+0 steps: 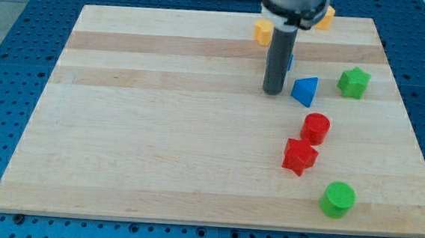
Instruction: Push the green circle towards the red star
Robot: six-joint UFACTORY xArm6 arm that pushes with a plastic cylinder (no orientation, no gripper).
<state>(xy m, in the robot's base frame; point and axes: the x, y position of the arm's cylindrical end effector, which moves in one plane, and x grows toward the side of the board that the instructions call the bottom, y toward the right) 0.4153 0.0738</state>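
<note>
The green circle (337, 199) lies near the view's bottom right of the wooden board (159, 130). The red star (299, 156) lies up and to the left of it, a short gap apart. A red circle (316, 128) sits just above the star. My tip (274, 91) rests on the board near the view's top, left of a blue triangle (305, 90) and far above the star and the green circle.
A green star (354, 82) lies at the right. A yellow block (263, 32) and another yellow block (324, 18) lie at the top edge. A blue block (290, 62) is mostly hidden behind the rod.
</note>
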